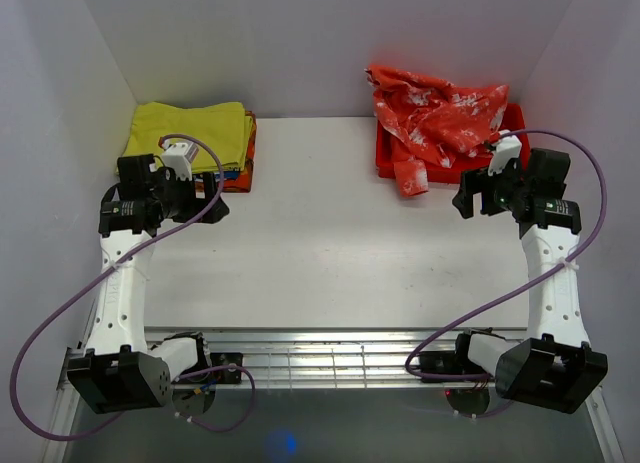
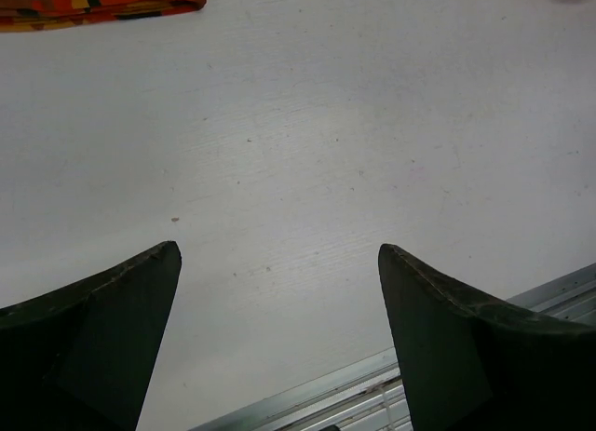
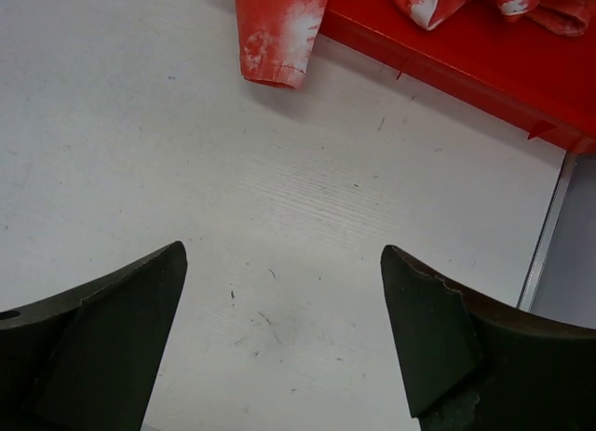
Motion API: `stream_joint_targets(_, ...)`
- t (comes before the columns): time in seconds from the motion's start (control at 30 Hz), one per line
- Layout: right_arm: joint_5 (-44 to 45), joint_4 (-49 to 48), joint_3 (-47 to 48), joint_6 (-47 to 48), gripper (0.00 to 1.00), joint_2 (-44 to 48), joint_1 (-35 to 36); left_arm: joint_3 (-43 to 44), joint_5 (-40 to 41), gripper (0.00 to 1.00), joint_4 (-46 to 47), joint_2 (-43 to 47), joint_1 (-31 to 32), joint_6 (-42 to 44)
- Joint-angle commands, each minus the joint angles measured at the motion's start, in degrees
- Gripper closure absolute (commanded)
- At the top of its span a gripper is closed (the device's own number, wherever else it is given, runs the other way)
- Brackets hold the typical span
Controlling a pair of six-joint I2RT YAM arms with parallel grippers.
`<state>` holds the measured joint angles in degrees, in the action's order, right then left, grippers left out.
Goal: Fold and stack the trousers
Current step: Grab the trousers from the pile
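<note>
Near edge first: we saw a metal rail point(image 1: 330, 355) running along the front of the table point(image 1: 330, 253), with purple cables point(image 1: 60, 313) looping off both arms. The left gripper point(image 2: 279, 254) hovered over bare tabletop on the left side, jaws spread wide, nothing between them and nothing touched. The right gripper point(image 3: 284, 256) hovered the same way on the right side: jaws wide apart, empty, over bare tabletop just short of the tray. Further back on the right, the trousers point(image 1: 440, 118) lay crumpled and unfolded in a heap in the red tray point(image 3: 466, 68) at the far right corner, bunched up against the back wall. One trouser leg point(image 3: 279, 26) spilled over the tray's front rim, its cuff resting on the table, near the right gripper but apart from it. At the far left, a yellow garment point(image 1: 185, 133) lay folded on top of a folded pile point(image 1: 243, 171) with orange edges, close behind the left gripper and well apart from the trousers.
</note>
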<state>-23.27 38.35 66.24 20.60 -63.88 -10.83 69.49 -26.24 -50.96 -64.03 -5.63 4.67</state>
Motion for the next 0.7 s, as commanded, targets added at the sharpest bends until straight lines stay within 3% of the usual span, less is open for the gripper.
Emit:
stream_joint_targets(0.0, 2.0, -8.2, 2.6, -3.5, 0.1, -2.6, 0.0, 1.3, 2.8, 0.02, 2.4, 1.8, -0.2, -3.8)
stream_joint_targets(0.2, 8.8, -22.9, 9.3, -10.9, 0.1, -14.9, 0.0, 3.0, 4.1, 0.02, 5.5, 2.3, -0.2, -4.1)
stream_joint_targets(0.33, 7.7, -27.8, 22.3, -13.0, 0.1, -28.5, 0.3, 2.8, 3.0, 0.02, 6.1, 2.7, -0.3, -6.4)
stream_joint_targets(0.43, 10.9, -29.8, 32.4, -6.7, 0.1, -45.2, 2.6, -1.4, 1.3, 0.02, 5.1, 4.3, -0.2, -6.3)
stream_joint_targets(0.53, 13.1, -31.6, 36.6, -1.9, 0.1, -52.4, 4.2, -6.1, 1.9, 0.02, 4.4, 7.2, -0.3, -5.9)
stream_joint_targets(0.67, 22.4, -35.9, 39.3, 5.1, 0.1, -63.1, 8.6, -7.5, 2.5, 0.02, 3.1, 6.9, -0.2, -5.1)
